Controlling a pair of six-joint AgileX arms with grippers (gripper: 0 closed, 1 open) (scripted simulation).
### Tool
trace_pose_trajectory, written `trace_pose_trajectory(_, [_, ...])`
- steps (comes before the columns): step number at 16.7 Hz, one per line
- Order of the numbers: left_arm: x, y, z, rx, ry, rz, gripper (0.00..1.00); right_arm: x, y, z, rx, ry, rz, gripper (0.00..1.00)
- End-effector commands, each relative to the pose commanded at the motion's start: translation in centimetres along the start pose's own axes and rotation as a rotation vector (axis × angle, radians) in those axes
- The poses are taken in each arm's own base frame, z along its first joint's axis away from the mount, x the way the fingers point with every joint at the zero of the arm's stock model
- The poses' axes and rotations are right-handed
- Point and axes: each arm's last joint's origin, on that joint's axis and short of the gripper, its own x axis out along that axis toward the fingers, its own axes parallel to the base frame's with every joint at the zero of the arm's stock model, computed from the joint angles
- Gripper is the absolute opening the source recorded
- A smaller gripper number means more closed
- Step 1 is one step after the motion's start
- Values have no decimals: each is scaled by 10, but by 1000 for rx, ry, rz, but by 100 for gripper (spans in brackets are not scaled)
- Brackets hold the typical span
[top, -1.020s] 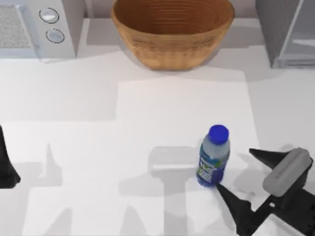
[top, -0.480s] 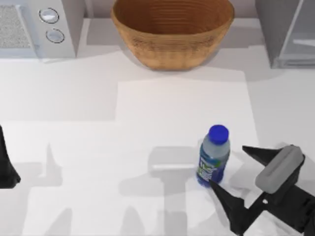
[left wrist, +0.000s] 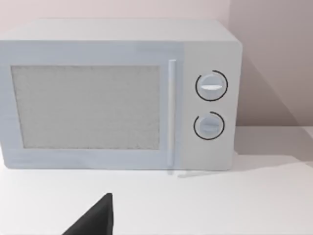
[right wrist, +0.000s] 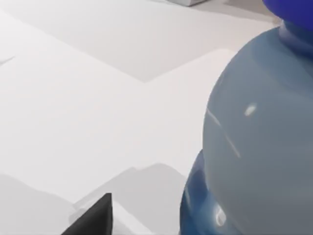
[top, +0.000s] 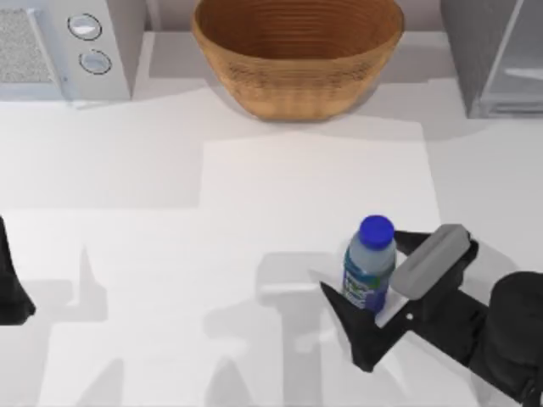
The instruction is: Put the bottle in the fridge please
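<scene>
The bottle [top: 369, 270], clear with a blue cap and a blue-and-green label, stands upright on the table right of centre. My right gripper [top: 363, 264] is open around it, one dark finger on the bottle's near-left side and the other behind it on the right. The right wrist view shows the bottle [right wrist: 259, 147] very close, with one fingertip [right wrist: 93, 220] beside it. The grey fridge [top: 492, 59] stands at the far right corner with its pale framed door panel. My left gripper [top: 10, 292] is parked at the table's left edge.
A woven basket [top: 297, 93] stands at the back centre. A light grey box with two round knobs [top: 85, 51] sits at the back left, and faces the left wrist camera [left wrist: 117, 93]. White tabletop stretches between the bottle and the fridge.
My right gripper has moved left and slightly away from the near edge, so its open fingers now straddle the bottle. The bottle has not moved.
</scene>
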Motion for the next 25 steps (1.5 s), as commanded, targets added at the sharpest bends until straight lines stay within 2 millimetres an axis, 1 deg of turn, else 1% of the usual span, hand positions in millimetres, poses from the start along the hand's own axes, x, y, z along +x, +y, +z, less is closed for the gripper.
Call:
trace_pose_trajectory(3, [0, 0, 0, 0, 0, 0, 100, 0, 0, 0, 0, 0, 0, 100])
trace_pose_trajectory(16, [0, 0, 0, 0, 0, 0, 100, 0, 0, 0, 0, 0, 0, 3])
trace_pose_trajectory(17, [0, 0, 0, 0, 0, 0, 100, 0, 0, 0, 0, 0, 0, 1])
trace_pose_trajectory(25, [0, 0, 0, 0, 0, 0, 100, 0, 0, 0, 2, 1, -1, 1])
